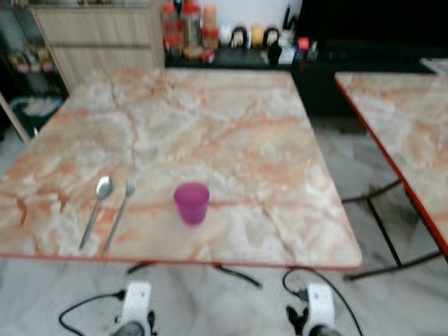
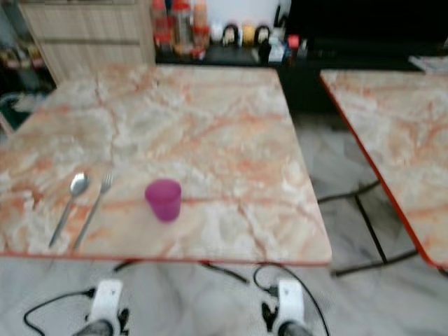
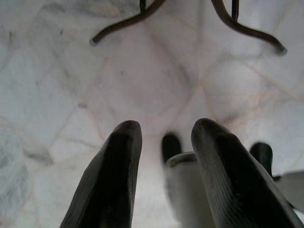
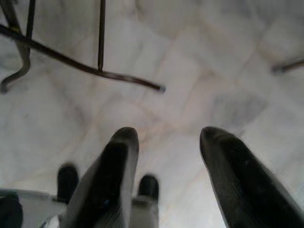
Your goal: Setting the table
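**Cup and cutlery wait on the bench; both arms hang low**

A purple cup (image 1: 191, 202) stands upright near the front edge of the marble bench (image 1: 231, 126), with a fork (image 1: 120, 211) just beside it and a spoon (image 1: 96, 208) next to the fork. The cup looks light and likely plastic, best pinched across its rim; the flat, slippery cutlery needs gripping by the handles. The left end effector (image 3: 161, 137) and right end effector (image 4: 166, 142) hang spread and empty over the floor. Bottles (image 1: 187, 28) crowd the far counter; a second bench (image 1: 406, 126) stands alongside.
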